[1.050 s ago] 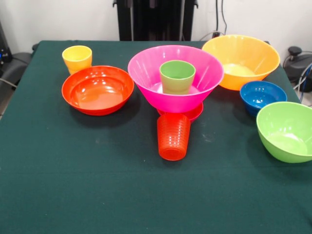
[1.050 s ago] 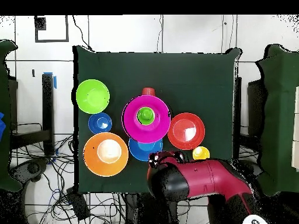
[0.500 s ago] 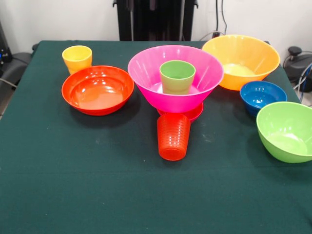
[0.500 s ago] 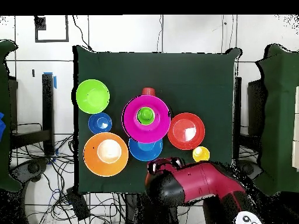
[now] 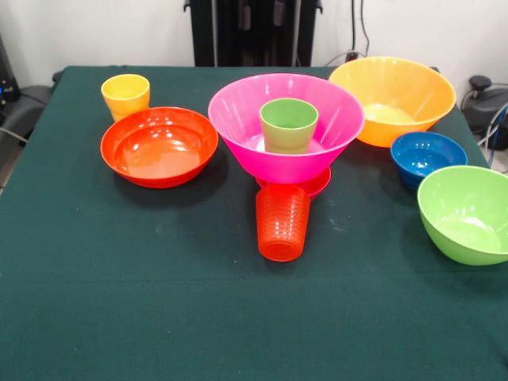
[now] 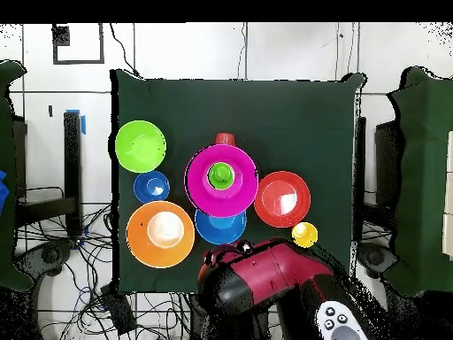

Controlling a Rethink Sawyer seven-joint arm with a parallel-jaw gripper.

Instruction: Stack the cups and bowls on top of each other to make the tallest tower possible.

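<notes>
The large pink bowl [image 5: 286, 151] [image 6: 237, 190] rests on a small magenta bowl [image 5: 317, 185] mid-table, forming the tower, and the light green cup [image 5: 289, 125] [image 6: 219, 174] stands upright inside it. A ribbed orange-red cup [image 5: 282, 222] [image 6: 225, 139] is just in front of it and seems to lie on its side. The yellow cup [image 5: 125, 95] [image 6: 304, 234] stands behind the shallow red-orange bowl [image 5: 159, 147] [image 6: 282, 198]. The medium blue bowl [image 6: 219, 230] shows only from overhead. My gripper [image 6: 221, 263] is at the end of the red arm [image 6: 274, 283], at the table's edge, clear of every bowl.
A yellow-orange bowl [image 5: 393, 99] [image 6: 160, 233], a small dark blue bowl [image 5: 429, 155] [image 6: 152, 187] and a lime green bowl [image 5: 468, 213] [image 6: 140, 146] sit along one side. The green cloth [image 5: 159, 302] covers the table.
In the overhead view the arm has swung left and drawn back toward the base edge, uncovering the yellow cup. The cups and bowls have not moved.
</notes>
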